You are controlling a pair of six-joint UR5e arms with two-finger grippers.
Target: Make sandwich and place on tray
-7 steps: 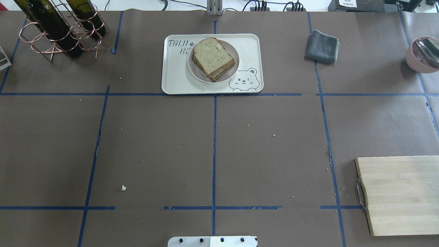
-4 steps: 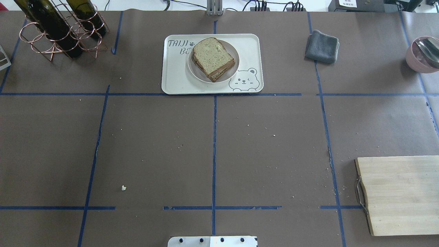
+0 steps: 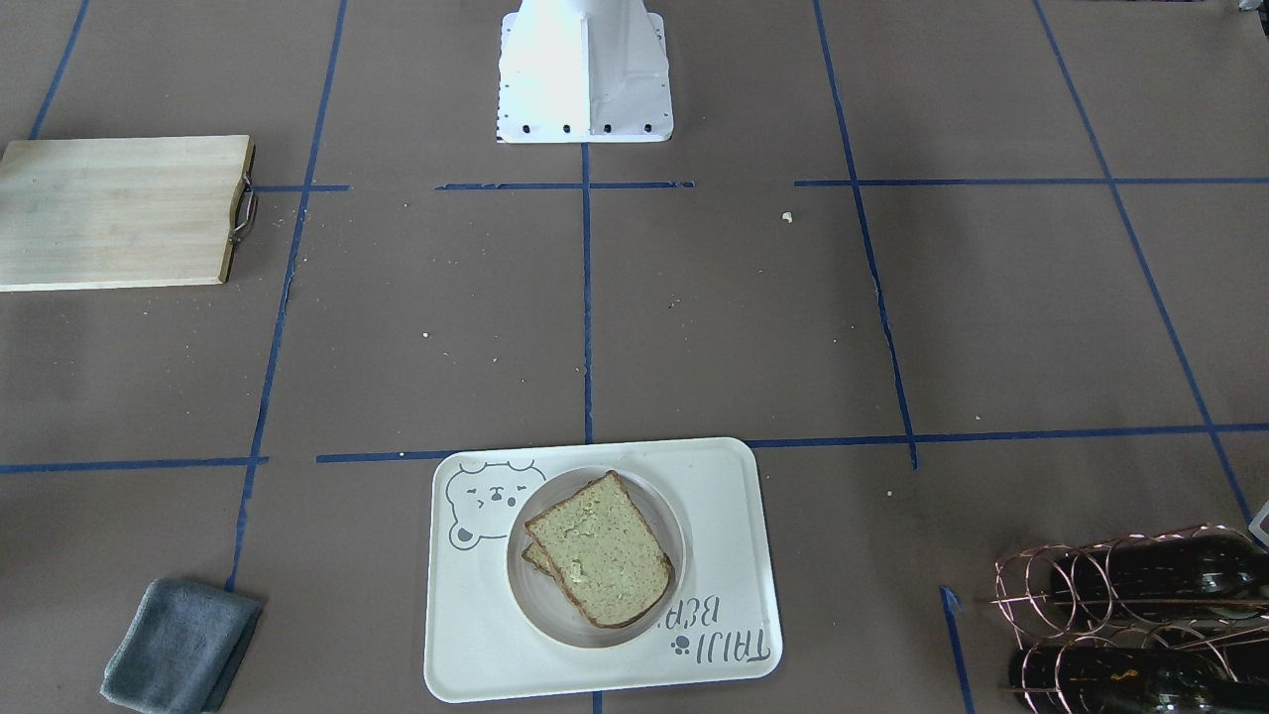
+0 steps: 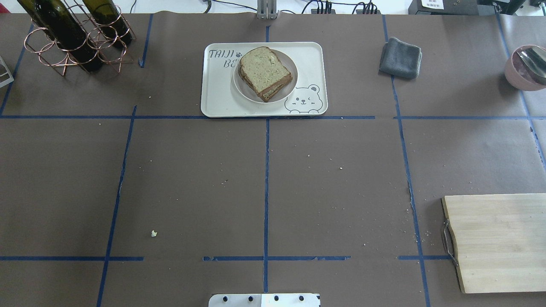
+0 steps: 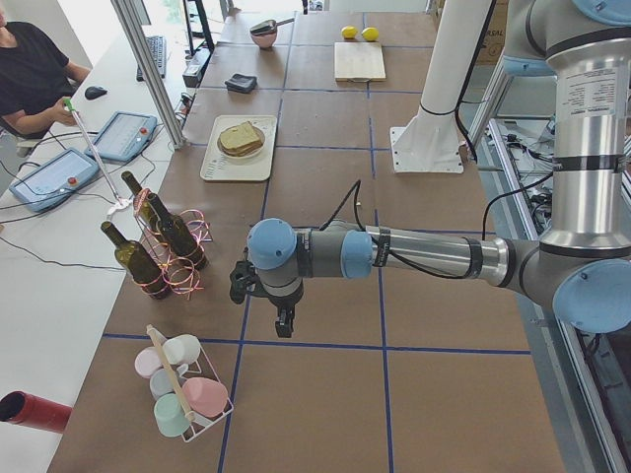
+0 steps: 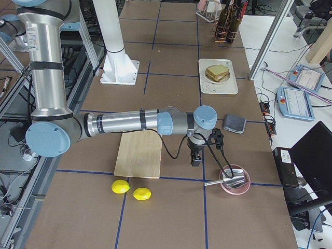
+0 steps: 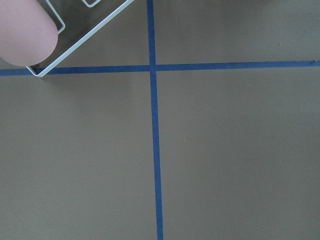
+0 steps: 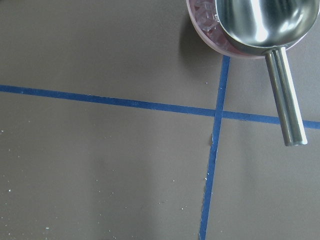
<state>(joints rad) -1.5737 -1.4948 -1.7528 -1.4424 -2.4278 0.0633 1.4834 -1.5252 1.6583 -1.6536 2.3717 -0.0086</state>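
The sandwich [image 4: 265, 72], two tan bread slices with dark crust stacked, lies on a small round white plate [image 4: 288, 91] that stands on the cream bear tray [image 4: 217, 100] at the far middle of the table. It also shows in the front-facing view [image 3: 598, 547]. No egg is in sight. My left gripper [image 5: 283, 320] hangs well above bare table beside the bottle rack, far from the tray. My right gripper [image 6: 195, 160] hangs between the cutting board and the pink bowl. Both show only in the side views, so I cannot tell if they are open or shut.
A copper rack of wine bottles [image 4: 72, 38] stands far left, a folded grey cloth [image 4: 401, 57] far right. A pink bowl with a metal scoop [image 4: 527, 66] sits at the right edge. A wooden cutting board [image 4: 499, 243] lies near right, two lemons [image 6: 132, 190] beyond it.
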